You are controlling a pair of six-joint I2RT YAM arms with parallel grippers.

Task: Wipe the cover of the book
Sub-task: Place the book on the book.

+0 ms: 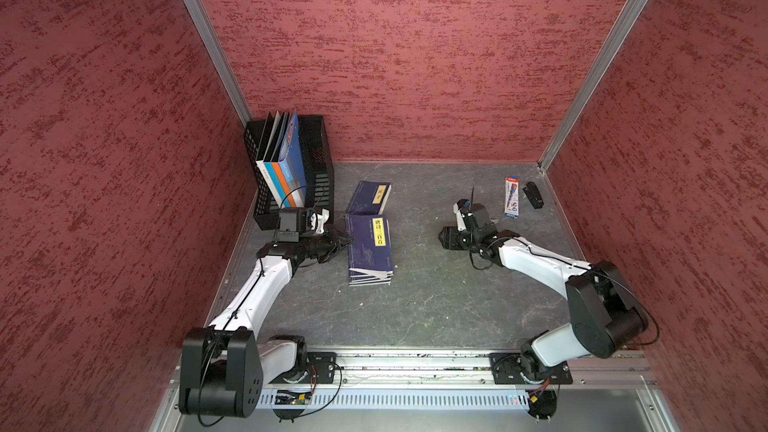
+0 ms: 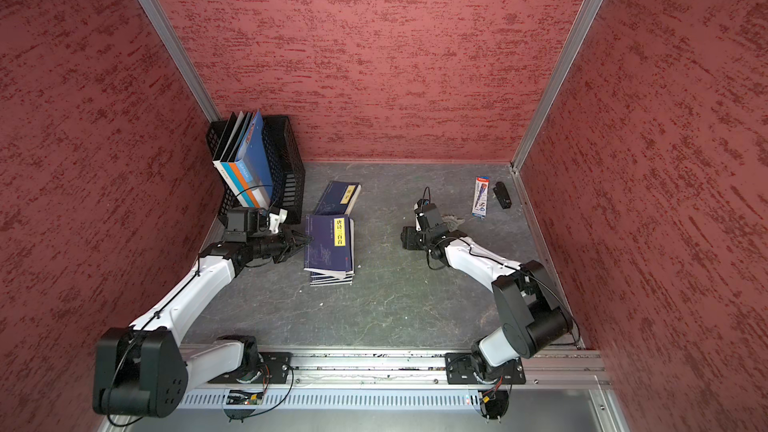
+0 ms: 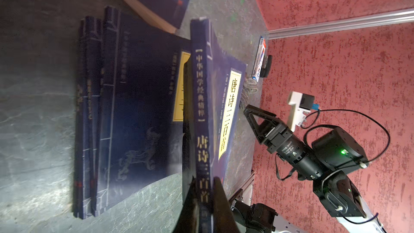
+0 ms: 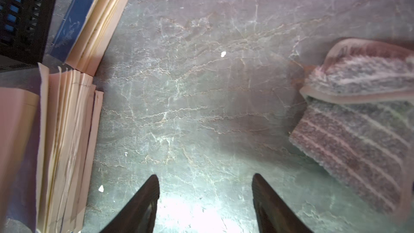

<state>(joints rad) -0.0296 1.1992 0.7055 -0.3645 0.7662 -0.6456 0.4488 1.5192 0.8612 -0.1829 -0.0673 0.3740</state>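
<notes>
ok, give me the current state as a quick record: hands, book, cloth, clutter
left hand: shut on the spine edge of the top book, that edge lifted off the stack
right hand: open, empty, over bare table
cloth: lying on the table beside the right hand, not held
wiping: not under way; cloth apart from the book
clutter: second book behind the stack; black basket holding folders; pen pack; black clip

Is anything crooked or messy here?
Yes. The left gripper pinches the top book by its spine, tipping it up off the unevenly stacked books. The cloth lies crumpled, untouched by the open right gripper.
</notes>
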